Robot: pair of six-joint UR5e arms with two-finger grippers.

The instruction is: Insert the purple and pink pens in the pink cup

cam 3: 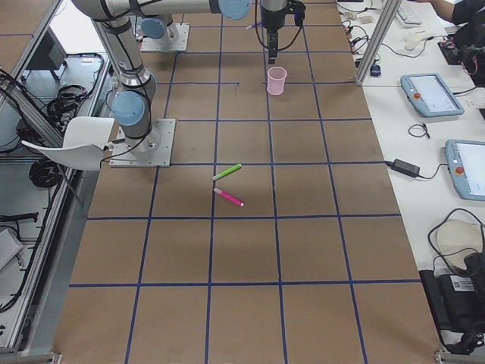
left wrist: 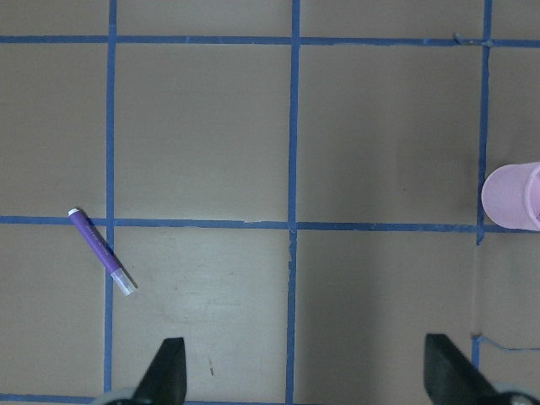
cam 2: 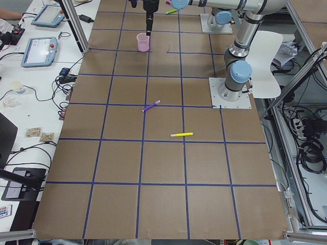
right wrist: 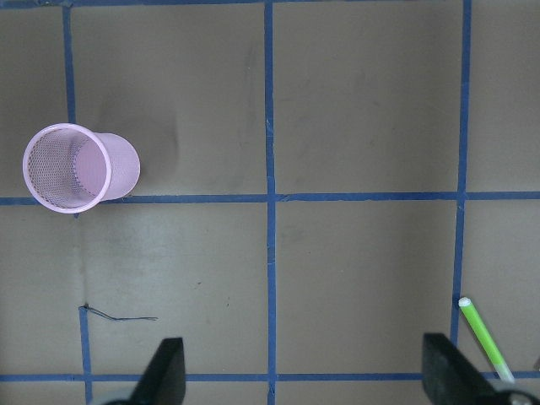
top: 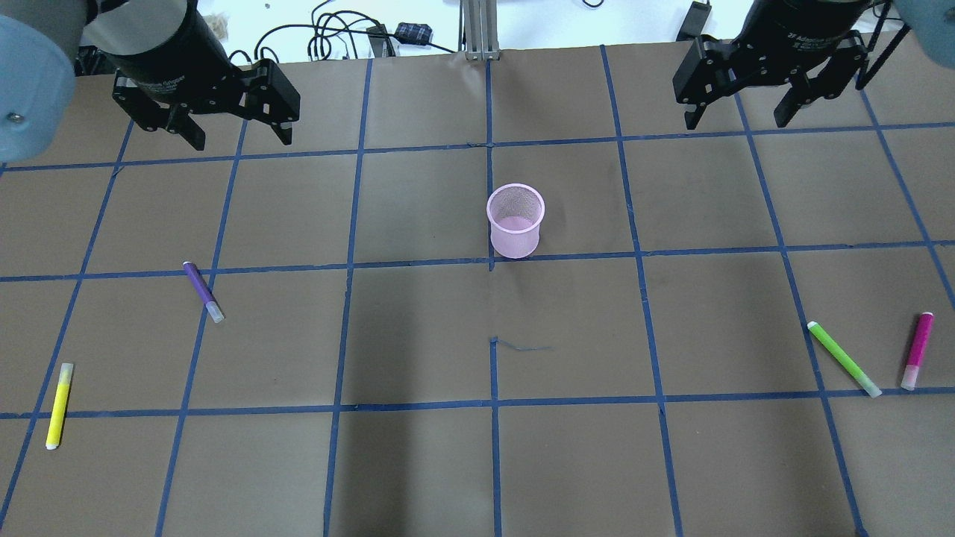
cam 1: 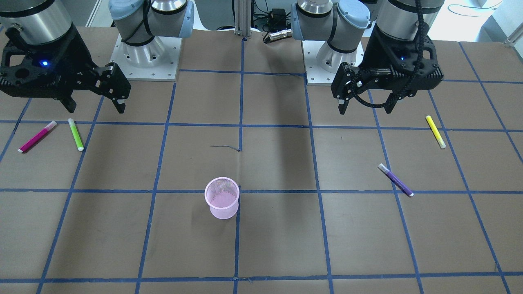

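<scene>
Left gripper (top: 240, 142) and right gripper (top: 737, 123) hang empty, jaws apart. I judge they are raised for viewing. Purple pen (top: 203, 291) lies below-behind the left, pink pen (top: 918, 350) below-behind the right, pink cup (top: 515, 224) between them.

Bright, even overhead light on the brown table (top: 418, 209) — soft, broad shadows darken its middle, all 6 views sharp

**Robot body.** Two arms of silver-grey tube segments with pale blue joint caps (cam 1: 122, 8). Each arm is bolted to a square, light metal base plate (cam 1: 167, 69) edged with small screws. Each wrist carries a matt black housing (cam 1: 24, 77) with a lit blue lamp (cam 1: 44, 63). The right claw (cam 1: 96, 107) and left claw (cam 1: 366, 107) are black and two-fingered. A black braided cable (cam 1: 376, 107) loops under the left housing. White lettering (top: 812, 37) on the wrist collars is too small to read.
</scene>
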